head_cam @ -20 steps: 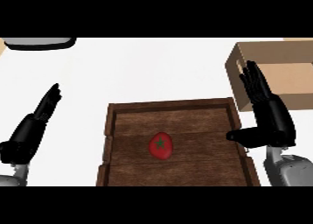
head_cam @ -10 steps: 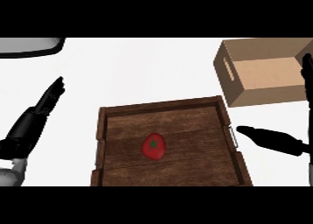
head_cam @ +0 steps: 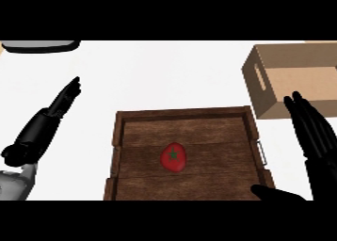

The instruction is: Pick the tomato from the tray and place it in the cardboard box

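Note:
A red tomato with a green stem mark lies in the middle of the brown wooden tray. An open cardboard box stands at the upper right, past the tray's far right corner. My right hand is open, fingers straight and pointing away, just right of the tray and below the box; its thumb reaches toward the tray's near right corner. My left hand rests open left of the tray, fingers pointing up. Neither hand touches the tomato.
A metal handle sticks out from the tray's right side, close to my right hand. A grey and black object sits at the far left edge of the white counter.
My right hand has moved down and toward me, from beside the box to the tray's right side. The scene has shifted slightly to the right in view. The tomato lies where it was on the tray.

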